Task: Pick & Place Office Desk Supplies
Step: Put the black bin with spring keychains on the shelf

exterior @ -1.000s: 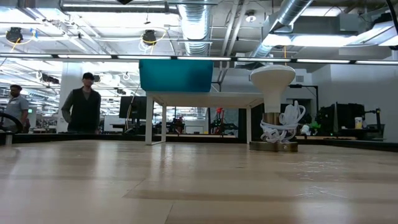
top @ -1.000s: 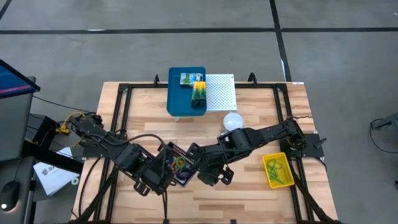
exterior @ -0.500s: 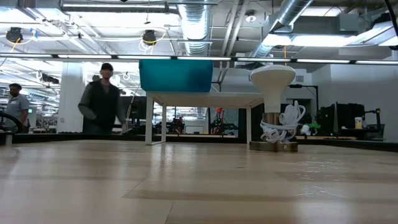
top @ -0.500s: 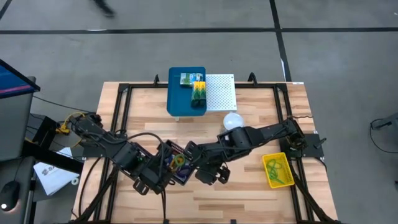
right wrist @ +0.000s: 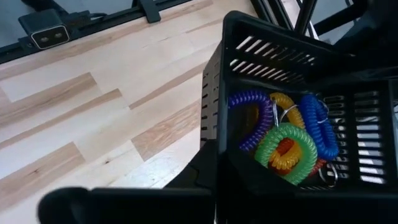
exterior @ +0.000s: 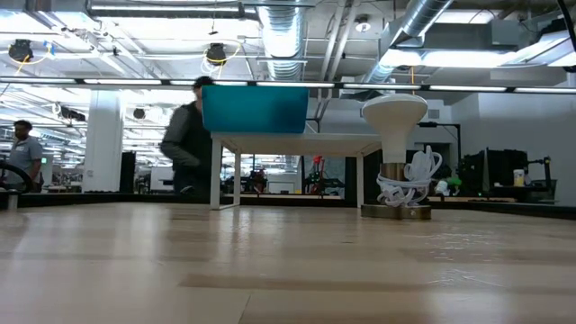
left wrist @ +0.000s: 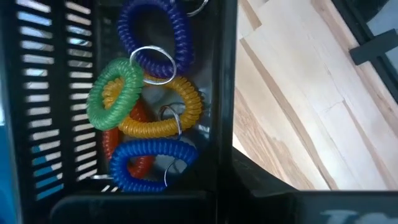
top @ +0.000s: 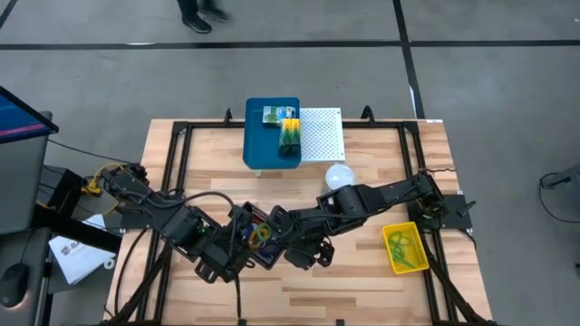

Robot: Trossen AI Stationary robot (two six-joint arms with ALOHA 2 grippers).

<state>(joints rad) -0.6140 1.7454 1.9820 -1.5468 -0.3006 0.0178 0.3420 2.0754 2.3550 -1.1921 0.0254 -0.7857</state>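
Grippers first: my right gripper [top: 288, 246] is clenched on the wall of the black slotted basket [right wrist: 292, 68], and my left gripper [top: 237, 246] is closed on the opposite side of that basket, so the two meet above the middle of the counter. Inside the basket I see coiled loops heaped together: green [left wrist: 115, 102], yellow [left wrist: 163, 121], blue [left wrist: 152, 163], purple [right wrist: 249, 115] and red [left wrist: 124, 140], some with metal rings. Bare wood counter [top: 362, 290] lies open in front of and beside the basket. Both arms reach inward, raised and stretched. Farther back I see a blue tray [top: 265, 145] holding a crayon box [top: 289, 134] and a packet [top: 275, 115], touching a white perforated board [top: 322, 134]. A yellow bin [top: 405, 247] sits near the right edge.
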